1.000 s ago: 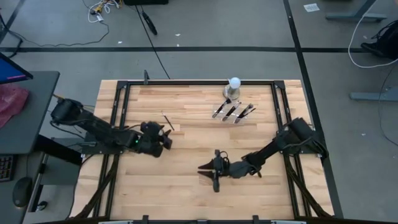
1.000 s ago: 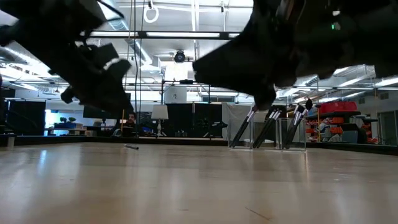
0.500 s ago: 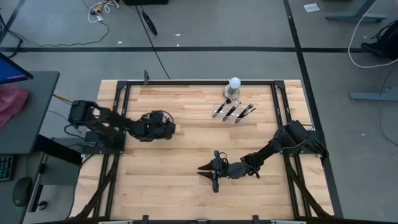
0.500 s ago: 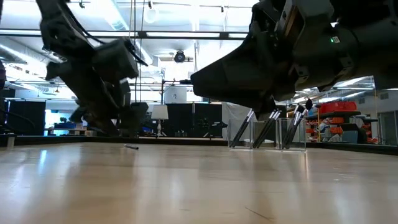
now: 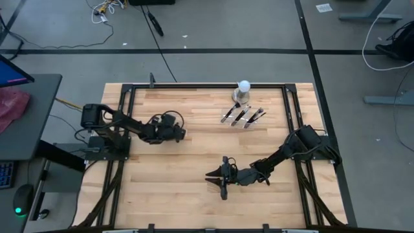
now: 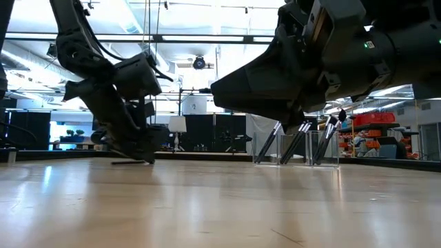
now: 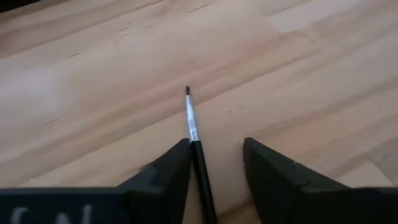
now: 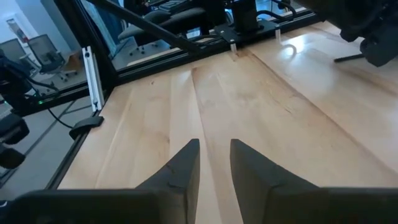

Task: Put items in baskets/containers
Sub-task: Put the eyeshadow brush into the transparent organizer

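One thin makeup brush (image 7: 194,130) with a dark handle, a silver ferrule and a small dark tip lies flat on the wooden table. My left gripper (image 7: 216,146) is open and down at the table (image 5: 180,134), one finger on each side of the brush's handle. In the high view the gripper hides the brush. The clear tray (image 5: 242,116) stands at the far right with several brushes leaning in it, and also shows in the low view (image 6: 296,148). My right gripper (image 5: 217,181) waits at the table's near middle, empty, with a narrow gap between its fingers (image 8: 214,146). My left gripper's fingers stand astride the brush's handle (image 7: 200,165), along it, slanting down from the table's left. The handle lies close by one finger (image 7: 171,171); I cannot tell whether they touch. The brush lies flat on the table.
A white ball on a grey round base (image 5: 244,86) stands just beyond the tray. A black frame (image 5: 194,86) runs around the table. Bare wood lies between the two arms and along the near edge.
My left gripper has gone toward the table's far side and come down onto the table over the loose brush, ending with its fingers astride the handle. The brush has turned and now lies more left to right.
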Available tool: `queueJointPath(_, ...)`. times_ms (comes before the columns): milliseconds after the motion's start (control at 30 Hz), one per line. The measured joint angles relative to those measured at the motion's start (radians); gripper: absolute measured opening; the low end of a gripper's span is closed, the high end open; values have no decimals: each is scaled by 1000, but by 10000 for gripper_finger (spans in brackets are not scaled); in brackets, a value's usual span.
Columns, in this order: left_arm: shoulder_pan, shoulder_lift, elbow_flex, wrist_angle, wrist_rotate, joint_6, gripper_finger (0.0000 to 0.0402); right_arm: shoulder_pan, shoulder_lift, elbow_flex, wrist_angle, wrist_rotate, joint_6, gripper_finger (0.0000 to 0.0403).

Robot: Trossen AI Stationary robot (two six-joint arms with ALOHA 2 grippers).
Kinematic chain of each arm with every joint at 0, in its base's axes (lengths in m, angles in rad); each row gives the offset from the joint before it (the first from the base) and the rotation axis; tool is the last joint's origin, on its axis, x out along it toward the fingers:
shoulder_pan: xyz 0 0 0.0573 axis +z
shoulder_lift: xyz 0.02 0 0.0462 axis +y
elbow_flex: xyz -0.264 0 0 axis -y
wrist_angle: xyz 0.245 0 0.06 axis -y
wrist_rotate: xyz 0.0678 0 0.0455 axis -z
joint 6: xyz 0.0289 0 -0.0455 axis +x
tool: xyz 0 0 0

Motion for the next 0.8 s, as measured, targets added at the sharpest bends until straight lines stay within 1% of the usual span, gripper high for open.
queueJointPath(167, -43, 1, 1, -17, 28, 55, 98, 1, 0, 0, 1, 0, 26, 89)
queueJointPath(333, -106, 3, 2, -21, 32, 115, 20, 3, -1, 0, 2, 0, 50, 89)
queueJointPath(367, -120, 3, 2, -22, 29, 121, 14, 3, -1, 0, 2, 0, 56, 89)
queueJointPath(533, -201, 3, 1, -27, 19, 137, 18, 3, -1, 0, 4, 0, 62, 89)
queueJointPath(633, -257, 4, 0, -30, 6, 140, 9, 3, -1, 0, 4, 0, 69, 89)
queueJointPath(800, -348, 4, -2, 5, 20, 137, 10, 3, -1, 0, 4, 0, 71, 89)
